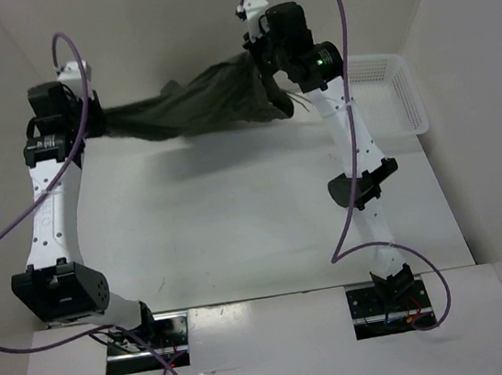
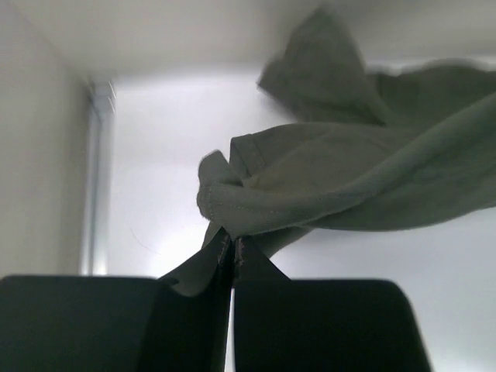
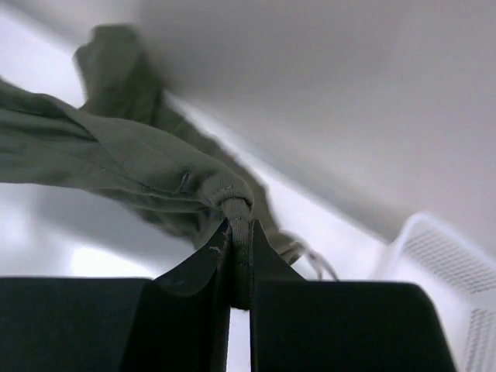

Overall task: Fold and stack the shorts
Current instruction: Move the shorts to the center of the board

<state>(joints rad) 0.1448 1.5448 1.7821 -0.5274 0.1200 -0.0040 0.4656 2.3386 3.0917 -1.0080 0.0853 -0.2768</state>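
Observation:
The dark olive-green shorts (image 1: 195, 110) hang stretched in the air between my two grippers, above the far part of the table. My left gripper (image 1: 97, 124) is shut on the left end of the shorts; in the left wrist view (image 2: 232, 246) the cloth (image 2: 341, 186) bunches at the fingertips. My right gripper (image 1: 268, 93) is shut on the right end; in the right wrist view (image 3: 237, 232) it pinches a rolled, ribbed edge of the shorts (image 3: 116, 159). A thin drawstring (image 3: 310, 260) dangles below.
A white plastic basket (image 1: 396, 94) stands at the far right of the white table (image 1: 236, 217); it also shows in the right wrist view (image 3: 449, 271). White walls close in the back and both sides.

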